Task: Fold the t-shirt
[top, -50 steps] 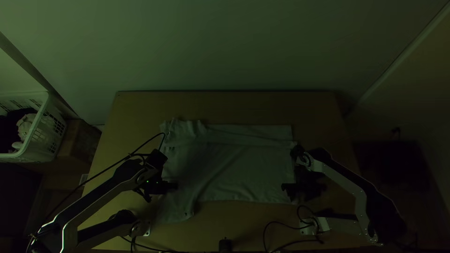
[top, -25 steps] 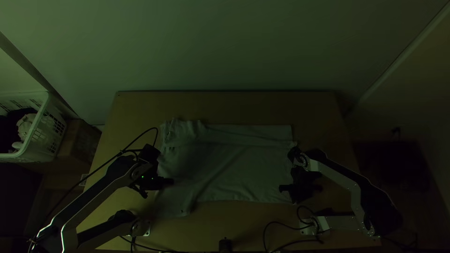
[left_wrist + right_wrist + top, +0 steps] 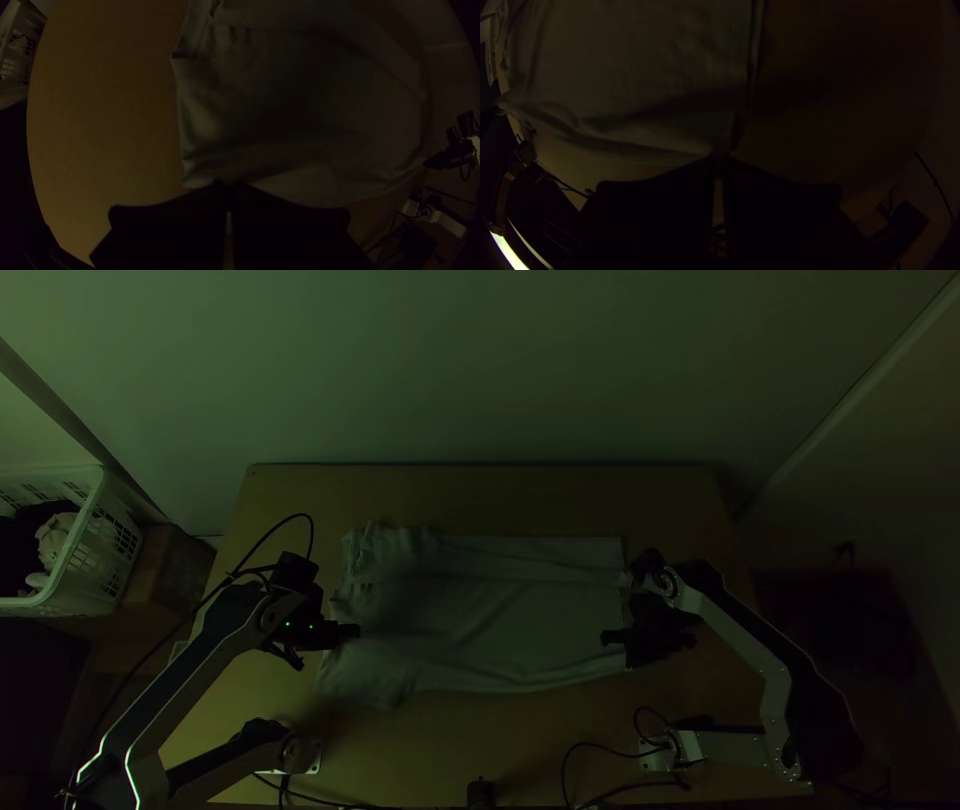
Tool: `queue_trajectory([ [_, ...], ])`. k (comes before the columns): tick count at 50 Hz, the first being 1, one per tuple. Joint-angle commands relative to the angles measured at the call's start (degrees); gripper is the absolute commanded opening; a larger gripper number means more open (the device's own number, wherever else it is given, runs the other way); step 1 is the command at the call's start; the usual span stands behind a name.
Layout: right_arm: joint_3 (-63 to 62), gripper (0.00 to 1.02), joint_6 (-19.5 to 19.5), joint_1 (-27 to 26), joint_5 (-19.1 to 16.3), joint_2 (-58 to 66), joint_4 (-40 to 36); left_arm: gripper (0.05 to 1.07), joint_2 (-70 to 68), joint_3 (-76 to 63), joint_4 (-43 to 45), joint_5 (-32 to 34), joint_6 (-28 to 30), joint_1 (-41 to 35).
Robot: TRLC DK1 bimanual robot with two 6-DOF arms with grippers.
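The pale t-shirt lies across the table, a long strip folded over along its far side and wrinkles at its left end. At its left end my left gripper is shut on the near edge; the left wrist view has the gripper with its tips together on the shirt. My right gripper is at the right end, and in the right wrist view the gripper pinches a corner of the shirt. The near edge hangs slightly between the two grippers.
A white basket with cloth in it stands beyond the table's left edge. Black cables and a small dark object lie by the near edge. Bare wood borders the shirt's far side.
Both grippers have moved up the picture, away from the near edge, and the shirt's near edge has come along with them. The left gripper has also shifted somewhat left.
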Motion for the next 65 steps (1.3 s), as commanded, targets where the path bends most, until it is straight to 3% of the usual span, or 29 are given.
queue_trajectory([
  [1,2.97,0.03,-1.25,-1.45,0.49,0.09,-1.07,0.08,1.95,3.05,-0.93,-0.32,2.56,2.24],
  [13,8.95,0.03,-2.57,-5.40,1.01,4.04,0.68,0.08,7.93,9.64,-0.76,0.30,7.04,8.48],
  [24,17.91,0.03,-3.27,-8.04,1.36,10.28,1.21,0.08,14.17,15.97,-0.23,0.48,7.74,9.63],
  [65,50.25,0.03,-3.45,-10.15,1.63,37.09,1.21,0.08,37.63,37.42,2.23,0.56,9.06,12.44],
])
